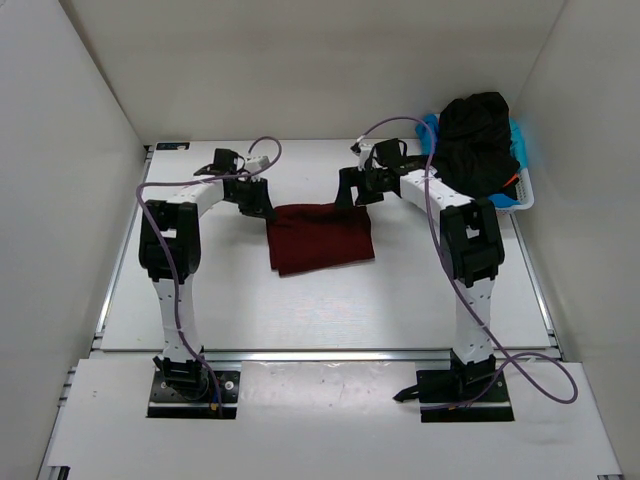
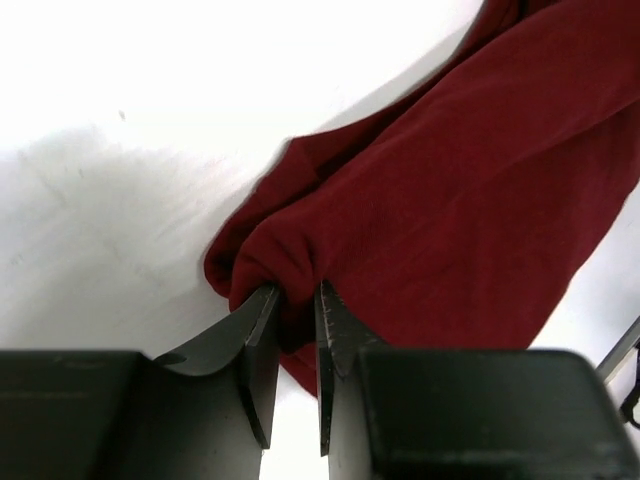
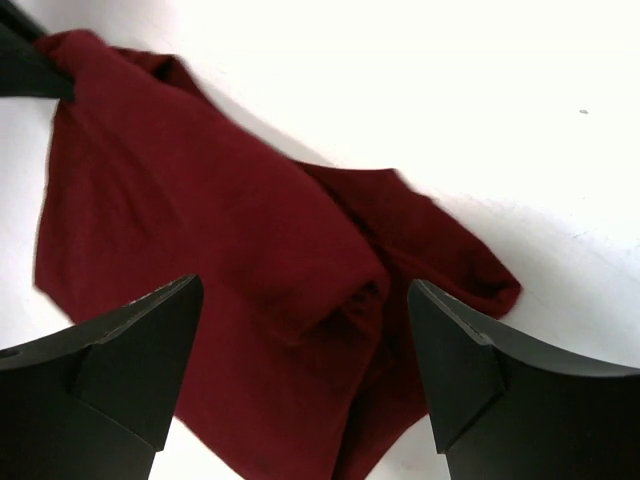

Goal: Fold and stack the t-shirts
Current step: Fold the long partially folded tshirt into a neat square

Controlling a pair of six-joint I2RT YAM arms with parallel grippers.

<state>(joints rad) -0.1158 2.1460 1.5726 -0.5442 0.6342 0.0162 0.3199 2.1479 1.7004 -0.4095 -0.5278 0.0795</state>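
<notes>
On the table (image 1: pixel 200 310), my left gripper (image 2: pixel 297 298) pinches the red shirt (image 1: pixel 320 238) at its far-left corner for a fold; my right gripper (image 3: pixel 300 325) gapes wide over the opposite corner, ready to match.

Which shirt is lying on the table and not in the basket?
The dark red t-shirt, alone on the table. The black t-shirt and the light blue one are heaped in the white basket.

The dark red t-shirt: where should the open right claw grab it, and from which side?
Probably the bunched fold at the t-shirt's far right corner, from above: it rises between the right gripper's open jaws, opposite the left gripper's pinch.
</notes>
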